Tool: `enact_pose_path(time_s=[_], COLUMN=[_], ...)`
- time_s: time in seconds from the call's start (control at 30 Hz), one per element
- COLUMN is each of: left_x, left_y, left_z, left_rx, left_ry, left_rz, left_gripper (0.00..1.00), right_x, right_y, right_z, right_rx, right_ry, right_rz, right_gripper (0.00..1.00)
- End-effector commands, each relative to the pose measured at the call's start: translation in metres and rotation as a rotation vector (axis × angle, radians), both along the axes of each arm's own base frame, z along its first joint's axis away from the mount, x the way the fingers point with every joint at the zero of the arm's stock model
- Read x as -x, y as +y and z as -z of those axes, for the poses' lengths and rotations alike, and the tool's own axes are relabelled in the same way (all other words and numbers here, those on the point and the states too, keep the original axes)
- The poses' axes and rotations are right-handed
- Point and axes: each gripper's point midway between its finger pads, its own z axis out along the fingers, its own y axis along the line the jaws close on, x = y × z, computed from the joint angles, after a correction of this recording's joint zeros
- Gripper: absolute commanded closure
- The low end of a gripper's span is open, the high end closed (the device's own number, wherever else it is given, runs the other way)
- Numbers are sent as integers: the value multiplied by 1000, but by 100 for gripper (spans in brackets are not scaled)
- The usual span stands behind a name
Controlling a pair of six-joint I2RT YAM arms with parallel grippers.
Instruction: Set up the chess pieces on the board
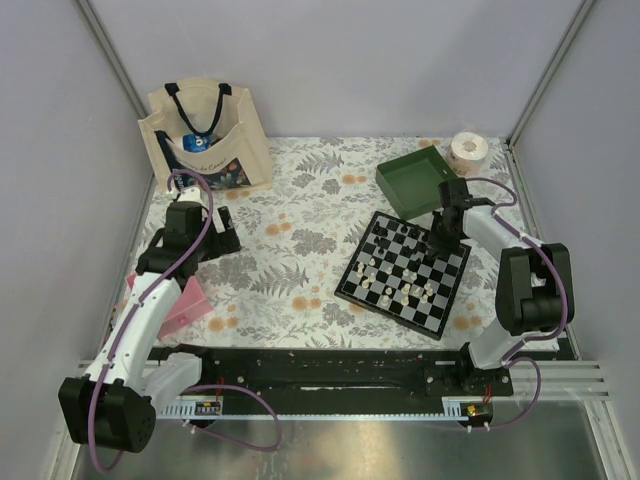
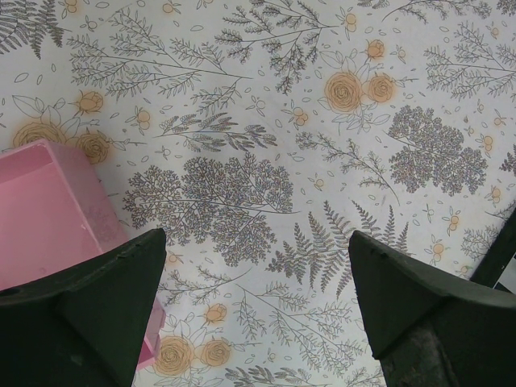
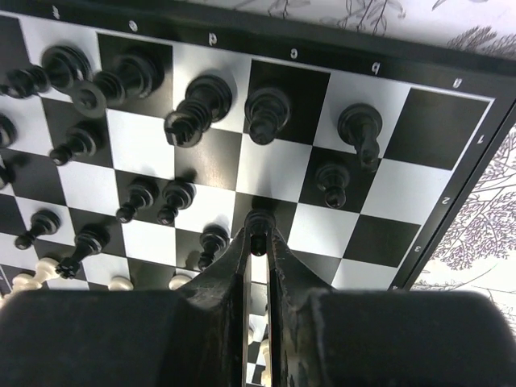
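While the left gripper (image 2: pixel 256 238) hangs over the floral tablecloth (image 2: pixel 266 121) with its jaws spread wide and nothing between them, the right gripper (image 3: pixel 258 242) is down over the chessboard (image 3: pixel 242 36), its fingers pinched tight on a small black pawn (image 3: pixel 259 222). Whether the pawn's base touches the square under it cannot be told from the wrist view

Ahead of the pinched pawn, other black pieces (image 3: pixel 197 109) stand in loose rows on the squares near the lettered edge; several lean or sit off-centre. A few white pieces (image 3: pixel 32 280) show at the lower left of the right wrist view.

From above, the chessboard (image 1: pixel 392 313) lies turned at an angle on the right half of the table, with the right gripper (image 1: pixel 445 235) over its far right part. A green tray (image 1: pixel 418 180) sits just behind the board, a roll of tape (image 1: pixel 468 150) in the far right corner, a tote bag (image 1: pixel 205 140) far left. A pink tray (image 2: pixel 40 210) lies beside the left gripper's left finger
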Motion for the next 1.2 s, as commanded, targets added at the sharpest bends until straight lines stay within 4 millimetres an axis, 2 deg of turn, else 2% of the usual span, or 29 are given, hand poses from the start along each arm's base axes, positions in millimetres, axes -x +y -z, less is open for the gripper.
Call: enact_pose_path(time_s=[0.0, 0.23, 0.73, 0.97, 1.03, 1.17], left_x=[-10, -9, -11, -11, -11, -11], left_y=[-2, -2, -2, -2, -1, -2], left_z=[-19, -19, -17, -18, -18, -17], left_rx=[5, 4, 4, 1, 1, 1], left_ry=[-54, -54, -46, -50, -48, -48], left_rz=[14, 15, 16, 15, 13, 17], left_gripper=[1, 1, 1, 1, 1, 1], right_x=[-25, -36, -34, -34, -37, -37], right_y=[-3, -9, -13, -13, -13, -12], right_z=[-23, -22, -7, -6, -9, -16], right_rx=[34, 72, 72, 75, 71, 66], right_ry=[-84, -76, -28, -25, -38, -48], right_rz=[5, 23, 25, 21, 20, 19], right_gripper=[88, 88, 84, 73, 73, 64])
